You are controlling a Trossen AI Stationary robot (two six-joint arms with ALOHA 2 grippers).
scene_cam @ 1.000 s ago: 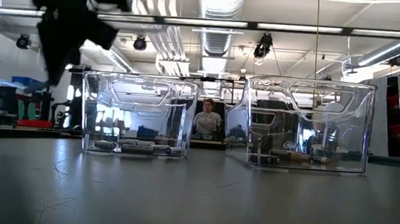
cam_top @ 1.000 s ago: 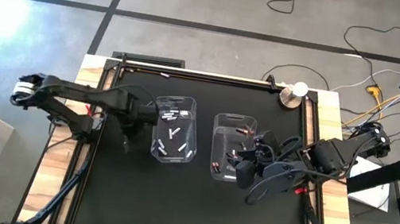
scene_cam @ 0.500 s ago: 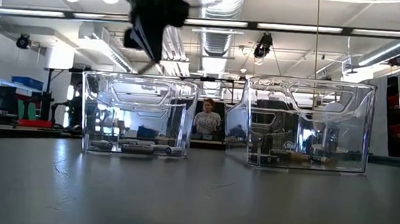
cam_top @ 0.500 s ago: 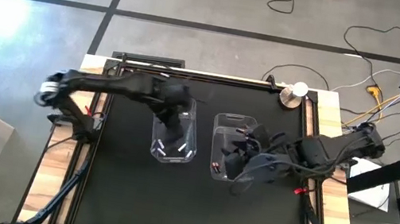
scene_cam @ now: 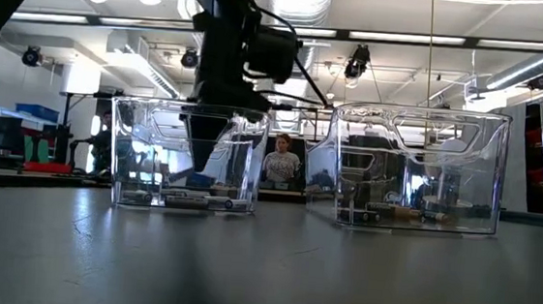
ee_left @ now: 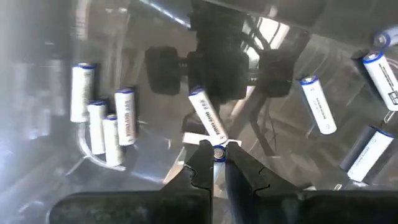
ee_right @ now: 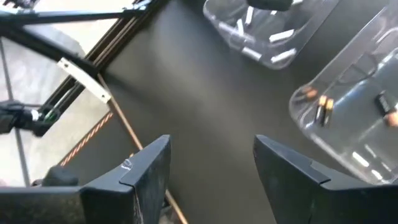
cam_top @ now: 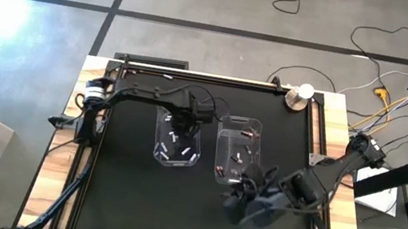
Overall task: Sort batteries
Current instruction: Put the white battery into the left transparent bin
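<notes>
Over the left bin (cam_top: pixel 178 137), the left gripper (ee_left: pixel 214 163) pinches a white battery (ee_left: pixel 217 154) end-up — ready to drop among its kind; the right gripper (ee_right: pixel 208 165) waits wide open, empty.

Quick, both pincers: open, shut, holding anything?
Left pincer: shut on a white battery, over the left bin.
Right pincer: open, empty.

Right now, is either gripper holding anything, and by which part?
The left gripper, down inside the left bin, pinches a white battery by its end. The right gripper is open over the table, holding nothing.
</notes>
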